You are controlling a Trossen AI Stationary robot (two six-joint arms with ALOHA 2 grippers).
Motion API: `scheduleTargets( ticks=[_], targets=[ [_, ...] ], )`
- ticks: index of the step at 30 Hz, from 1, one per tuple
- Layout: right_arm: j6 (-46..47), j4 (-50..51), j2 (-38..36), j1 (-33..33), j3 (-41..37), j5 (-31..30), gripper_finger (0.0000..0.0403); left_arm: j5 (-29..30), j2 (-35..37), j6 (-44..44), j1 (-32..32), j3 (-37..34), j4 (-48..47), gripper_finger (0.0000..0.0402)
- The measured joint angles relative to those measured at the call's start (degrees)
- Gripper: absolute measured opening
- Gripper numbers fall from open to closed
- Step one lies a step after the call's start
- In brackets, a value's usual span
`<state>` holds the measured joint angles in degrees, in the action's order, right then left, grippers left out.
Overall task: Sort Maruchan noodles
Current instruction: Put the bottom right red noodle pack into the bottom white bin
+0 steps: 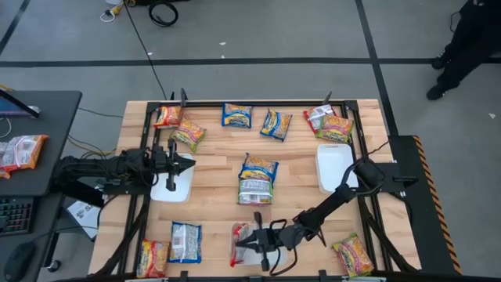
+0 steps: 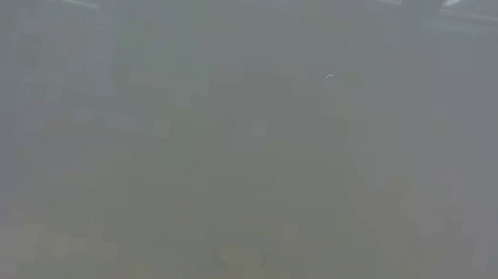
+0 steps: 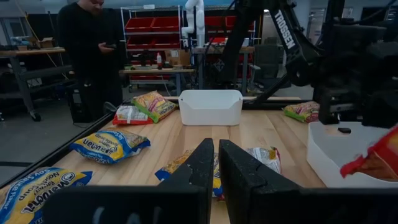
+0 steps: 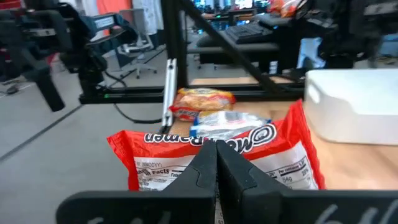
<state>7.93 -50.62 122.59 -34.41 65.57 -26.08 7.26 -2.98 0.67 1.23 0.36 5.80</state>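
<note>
The right pincer (image 1: 249,244) is at the near edge of the bench (image 1: 215,184), its fingers pressed together on the edge of a red-and-silver noodle packet (image 1: 241,244). In the right wrist view this red packet (image 4: 214,158) hangs down from the closed fingers (image 4: 202,171), clamped by its upper edge.

The left pincer (image 1: 190,164) hovers over the left white tray (image 1: 174,188). Its fingers (image 3: 199,165) are together, with only a thin gap between them and nothing held.

Positions of the other packets, relative to the left white tray:
- Just beyond its far end: a yellow-orange-green packet (image 1: 188,135), and farther toward the far left corner a second orange packet (image 1: 167,116).
- Toward the middle of the bench: a blue-and-yellow packet (image 1: 258,168) overlapping a silver packet (image 1: 255,190).
- Along the far edge: two blue-and-yellow packets (image 1: 236,115) and (image 1: 275,124).
- Toward the near left corner: a silver-and-blue packet (image 1: 185,241) beside an orange packet (image 1: 153,258).
- Across the bench, the right white tray (image 1: 334,167) has two packets just beyond its far end, one red-and-silver (image 1: 317,116) and one yellow-orange-green (image 1: 337,128). One more orange packet (image 1: 352,255) lies near the near right corner.

The low view is fogged and shows nothing usable. A person (image 3: 87,50) stands beyond the bench in the left wrist view.
</note>
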Motion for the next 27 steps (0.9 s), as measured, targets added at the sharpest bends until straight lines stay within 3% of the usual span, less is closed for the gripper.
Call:
scheduleTargets(
  ticks=[16, 22, 27],
  targets=[
    [4.06, 3.30, 0.19, 0.06, -0.84, 0.36, 0.0005, -0.02, 0.00, 0.00, 0.00, 0.01, -0.04, 0.0032],
    [7.74, 0.88, 0.19, 0.00, -0.86, 6.10, 0.0005, -0.02, 0.00, 0.00, 0.01, 0.00, -0.07, 0.0032],
    [9.83, -2.11, 0.19, 0.06, -0.86, 6.90, 0.0005, 0.00, 0.00, -0.02, 0.00, 0.02, -0.07, 0.0032]
  ],
)
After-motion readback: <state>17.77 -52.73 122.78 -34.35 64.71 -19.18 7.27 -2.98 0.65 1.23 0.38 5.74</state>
